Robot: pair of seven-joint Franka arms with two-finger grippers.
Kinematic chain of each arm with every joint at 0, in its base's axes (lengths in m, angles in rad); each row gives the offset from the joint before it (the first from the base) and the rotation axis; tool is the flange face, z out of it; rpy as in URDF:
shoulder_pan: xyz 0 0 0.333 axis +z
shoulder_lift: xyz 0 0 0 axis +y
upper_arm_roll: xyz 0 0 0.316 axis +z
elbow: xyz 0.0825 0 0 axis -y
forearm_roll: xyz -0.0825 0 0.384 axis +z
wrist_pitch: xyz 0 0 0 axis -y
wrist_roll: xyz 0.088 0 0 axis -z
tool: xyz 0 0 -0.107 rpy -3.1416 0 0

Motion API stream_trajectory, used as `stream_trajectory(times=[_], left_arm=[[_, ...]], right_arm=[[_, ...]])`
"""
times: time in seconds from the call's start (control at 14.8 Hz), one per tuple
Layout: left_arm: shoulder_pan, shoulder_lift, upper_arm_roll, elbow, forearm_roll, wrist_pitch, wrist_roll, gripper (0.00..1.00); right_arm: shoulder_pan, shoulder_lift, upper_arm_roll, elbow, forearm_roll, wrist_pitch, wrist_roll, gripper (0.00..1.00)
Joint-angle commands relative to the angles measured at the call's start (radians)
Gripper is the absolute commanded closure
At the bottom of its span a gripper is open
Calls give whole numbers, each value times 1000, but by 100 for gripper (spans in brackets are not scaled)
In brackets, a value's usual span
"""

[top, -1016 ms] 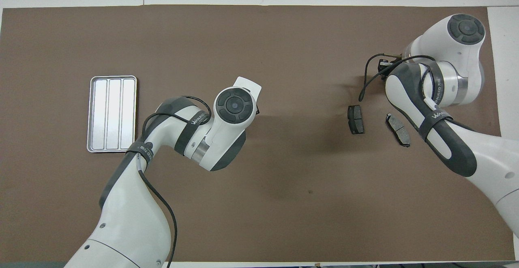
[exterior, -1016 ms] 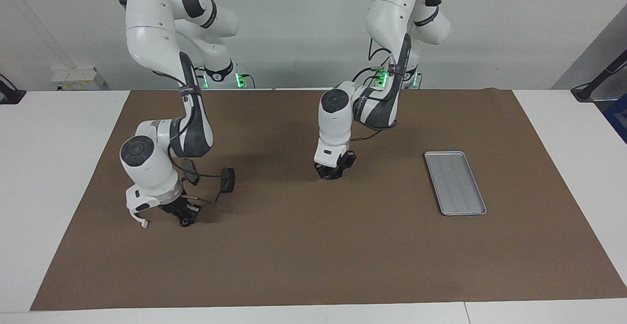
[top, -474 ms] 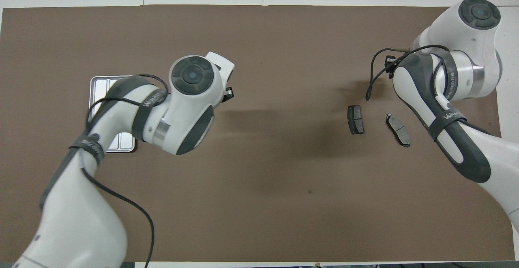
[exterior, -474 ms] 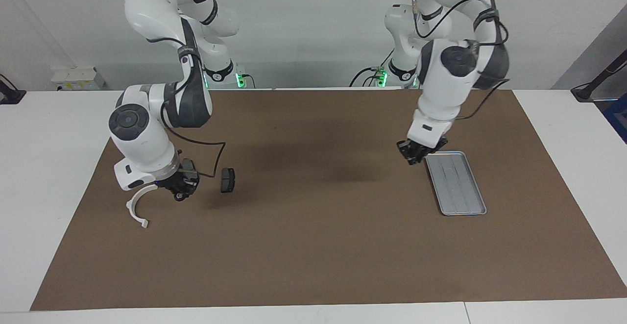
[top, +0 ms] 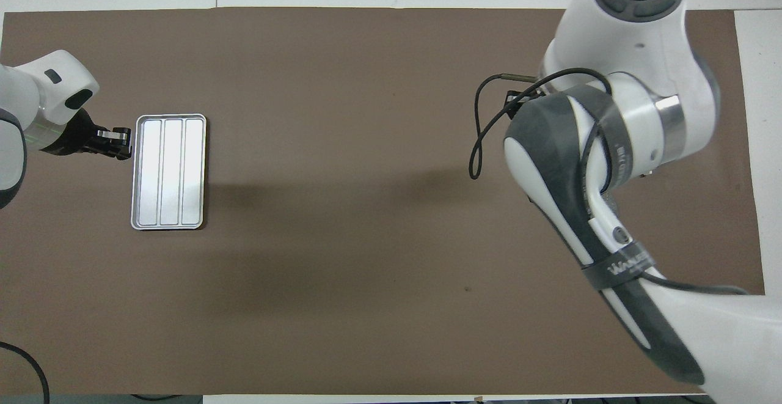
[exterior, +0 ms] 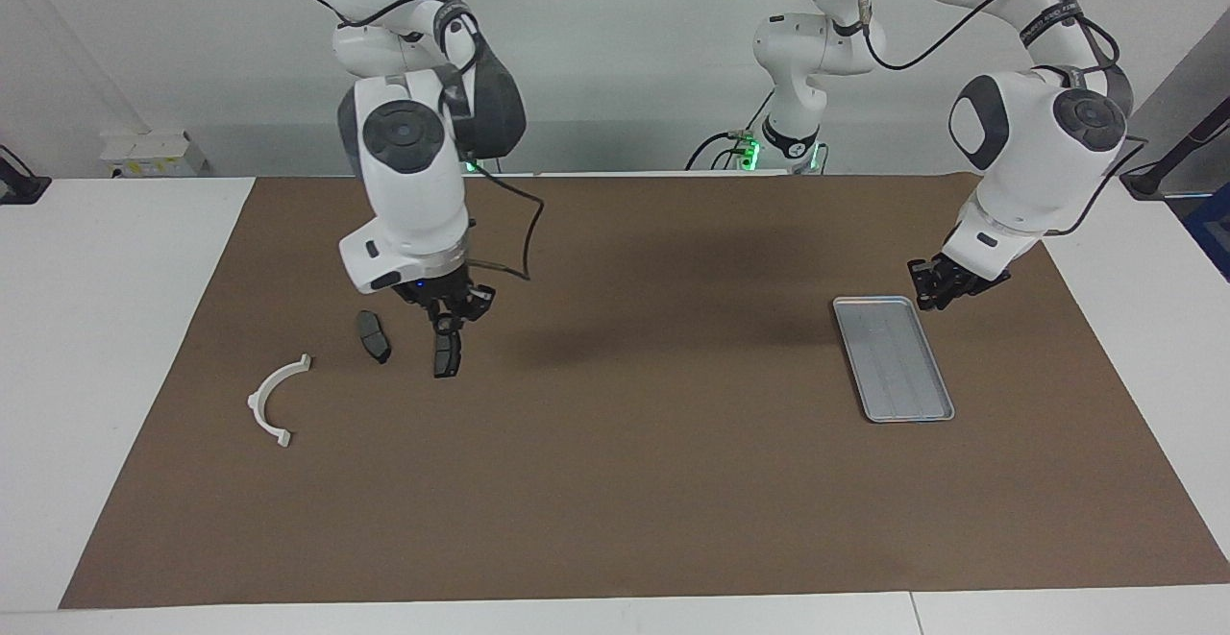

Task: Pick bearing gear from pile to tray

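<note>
The tray [exterior: 893, 357] lies on brown paper [exterior: 625, 481] covering the white tabletop [exterior: 106, 347], toward the left arm's end. Beside it hangs the clenched left pincer [exterior: 934, 291]. The right pincer [exterior: 450, 316], grip unclear, hovers above 2 brake pads [exterior: 447, 355] near a white half-ring bracket [exterior: 274, 397]. A grey wall [exterior: 615, 59] rises past the arm bases.
</note>
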Motion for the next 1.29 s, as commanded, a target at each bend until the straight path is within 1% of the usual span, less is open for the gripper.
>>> stream_trajectory(times=[0.0, 0.14, 0.27, 0.41, 0.54, 0.68, 0.81, 0.88, 1.02, 1.22], left_arm=[[22, -37, -13, -94, -10, 115, 26, 100], [22, -43, -13, -130, -12, 161, 26, 100], [22, -40, -13, -148, -12, 188, 27, 100], [22, -37, -13, -208, -12, 274, 26, 100], [22, -33, -13, -237, -10, 320, 29, 100], [22, -26, -13, -266, -12, 365, 40, 100], [22, -20, -13, -305, -10, 420, 43, 100], [22, -11, -13, -324, -12, 455, 43, 100], [19, 0, -13, -355, -12, 503, 43, 100], [15, 1, -14, -401, -12, 528, 41, 100]], right_arm=[[45, -11, 24, -4, 52, 4, 184, 100], [111, -11, 27, -23, 61, 55, 320, 100], [182, -5, 27, -75, 61, 148, 443, 100], [228, 3, 27, -125, 61, 243, 514, 100], [245, 8, 27, -173, 61, 328, 546, 100], [274, 43, 27, -182, 55, 384, 592, 100], [320, 102, 22, -176, 28, 444, 657, 100], [335, 139, 22, -172, -9, 484, 692, 100], [338, 195, 25, -169, -61, 559, 753, 100], [340, 232, 24, -169, -66, 605, 757, 100]])
